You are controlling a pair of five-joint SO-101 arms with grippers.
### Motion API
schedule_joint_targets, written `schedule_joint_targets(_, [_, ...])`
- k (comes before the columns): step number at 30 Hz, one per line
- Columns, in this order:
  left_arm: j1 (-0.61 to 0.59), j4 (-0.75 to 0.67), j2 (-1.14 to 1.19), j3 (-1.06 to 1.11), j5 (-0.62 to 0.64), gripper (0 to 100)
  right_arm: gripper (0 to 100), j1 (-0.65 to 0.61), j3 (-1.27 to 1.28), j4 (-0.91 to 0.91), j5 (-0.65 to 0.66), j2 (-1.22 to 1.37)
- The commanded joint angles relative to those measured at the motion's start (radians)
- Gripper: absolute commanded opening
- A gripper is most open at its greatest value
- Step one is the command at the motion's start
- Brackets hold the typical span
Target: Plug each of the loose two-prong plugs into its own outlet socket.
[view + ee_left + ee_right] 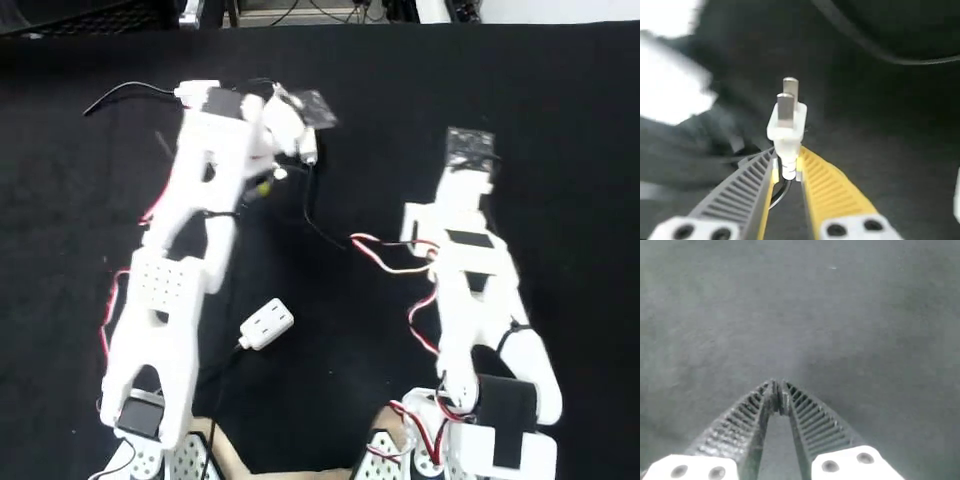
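Observation:
My left gripper [787,167] is shut on the base of a white two-prong plug [786,125], whose prongs point away from the wrist camera. In the high view that plug [309,150] hangs at the left gripper [304,140], at the far middle of the black table, and its black cable [306,205] trails toward the front. A white outlet socket block [266,323] lies on the cloth between the two arms, nearer the front. My right gripper [778,399] is shut on nothing, just over bare cloth; in the high view the right gripper [470,150] is right of the middle.
Red and white servo wires [385,250] loop off the right arm toward the middle. A black cable [880,52] crosses the cloth beyond the held plug. A blurred white shape [670,95] sits close beside the left gripper. The outlet's own lead [222,362] runs toward the front.

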Motion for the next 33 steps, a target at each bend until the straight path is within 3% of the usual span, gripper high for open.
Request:
schedule_joint_targets(1, [0.065, 0.005, -0.051, 0.018, 0.000, 3, 1.5, 0.071, -0.030, -0.015, -0.068, -0.012])
schedule_joint_targets(9, [0.166, -0.002, -0.048, 0.166, 0.081, 3, 1.5, 0.160, -0.028, -0.041, -0.173, -0.005])
schedule_joint_targets(18, [0.199, -0.173, -0.049, 0.367, 0.121, 3, 1.5, 0.163, -0.028, -0.041, -0.180, -0.004])
schedule_joint_targets(22, [0.191, -0.144, -0.060, 0.367, 0.172, 4, 1.5, 0.161, -0.028, -0.041, -0.180, -0.004])
schedule_joint_targets(27, [0.191, -0.017, -0.060, 0.285, 0.176, 15, 1.5, 0.149, -0.028, -0.041, -0.180, -0.004])
schedule_joint_targets(33, [0.189, 0.003, -0.060, 0.228, 0.173, 15, 1.5, 0.141, -0.028, -0.041, -0.178, -0.004])
